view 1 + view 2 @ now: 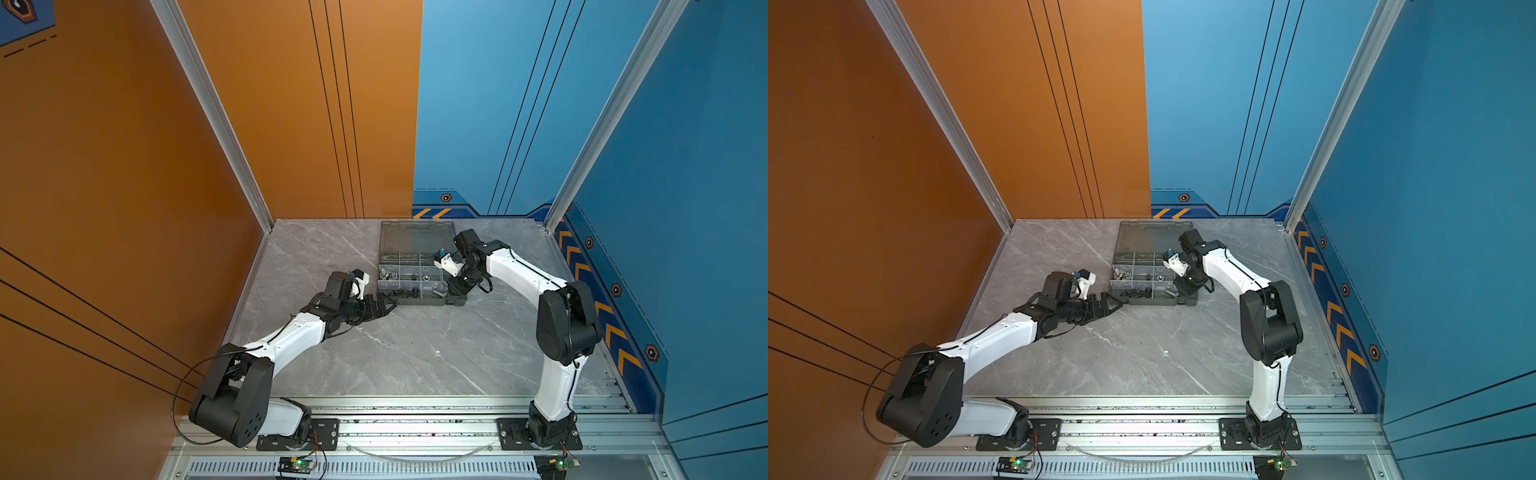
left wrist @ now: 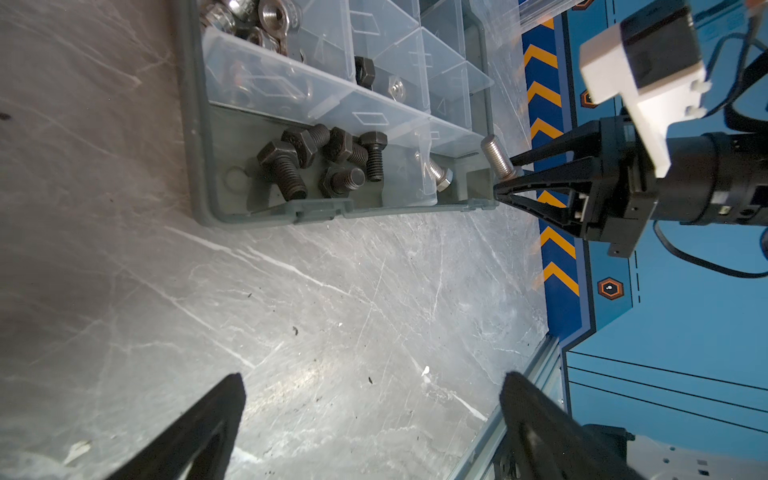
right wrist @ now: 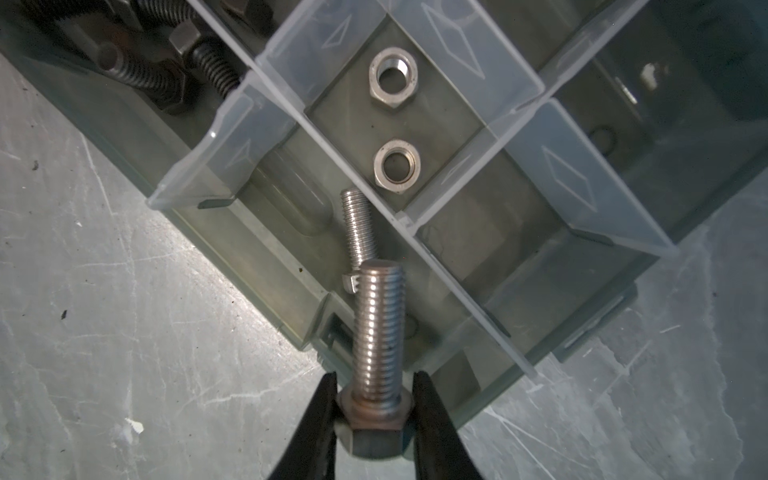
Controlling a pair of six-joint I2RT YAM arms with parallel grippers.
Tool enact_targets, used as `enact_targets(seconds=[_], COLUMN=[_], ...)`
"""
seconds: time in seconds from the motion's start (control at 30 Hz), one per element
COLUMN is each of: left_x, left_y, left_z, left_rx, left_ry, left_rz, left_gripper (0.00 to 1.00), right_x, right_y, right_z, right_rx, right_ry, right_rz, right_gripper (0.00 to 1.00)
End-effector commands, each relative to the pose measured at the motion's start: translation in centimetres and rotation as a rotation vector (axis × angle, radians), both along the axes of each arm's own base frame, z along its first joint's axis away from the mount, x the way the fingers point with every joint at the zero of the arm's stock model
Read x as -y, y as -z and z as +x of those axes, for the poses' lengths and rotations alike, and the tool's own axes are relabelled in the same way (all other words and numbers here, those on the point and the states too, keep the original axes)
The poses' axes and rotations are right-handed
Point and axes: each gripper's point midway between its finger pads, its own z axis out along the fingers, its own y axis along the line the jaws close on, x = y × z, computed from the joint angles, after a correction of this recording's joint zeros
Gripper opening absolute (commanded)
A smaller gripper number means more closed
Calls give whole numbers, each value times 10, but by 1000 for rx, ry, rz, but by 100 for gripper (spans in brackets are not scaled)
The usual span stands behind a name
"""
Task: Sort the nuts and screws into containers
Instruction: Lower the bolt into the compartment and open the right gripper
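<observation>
The dark grey organiser case [image 1: 419, 302] lies open at the back of the table, its compartments being the containers. My right gripper [image 3: 374, 411] is shut on the hex head of a long silver screw [image 3: 378, 332], held just above the case's near right corner compartment. A second silver screw [image 3: 357, 224] lies in that compartment. Two silver hex nuts [image 3: 392, 79] sit in the compartment behind it. Several black screws [image 2: 316, 162] lie in the near left compartment, and silver nuts [image 2: 257, 16] are heaped in a compartment further back. My left gripper [image 2: 374, 382] is open and empty, low over bare table by the case's near left corner.
The smoky lid [image 1: 415, 237] lies folded back behind the case towards the rear wall. A black nut [image 2: 365, 72] and a small silver nut [image 2: 397, 87] lie in a middle compartment. Grey marble table [image 1: 395, 353] stretches in front, with an aluminium rail along its near edge.
</observation>
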Motion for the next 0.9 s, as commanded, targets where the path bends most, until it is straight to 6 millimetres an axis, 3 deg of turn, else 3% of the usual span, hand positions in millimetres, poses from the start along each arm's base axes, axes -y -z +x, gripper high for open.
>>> enact_targets(seconds=[0.0,0.23,0.43,0.87], left_x=[4,5,5,5], left_y=[-5,-4,-5,-7], left_z=[0,-1,-1,0], left_rx=[4,2,5,10], left_ry=[14,15,15,13], left_rz=[-10,-8,-8,-5], left_gripper=[98,98,98,98], right_x=[0,0,4,4], right_y=[3,8,9,5], right_z=[5,7,12,14], right_rx=[8,5,15,26], right_ry=[8,19,40,47], right_rz=[-3,-11,-31,-26], right_gripper=[0,2,17,24])
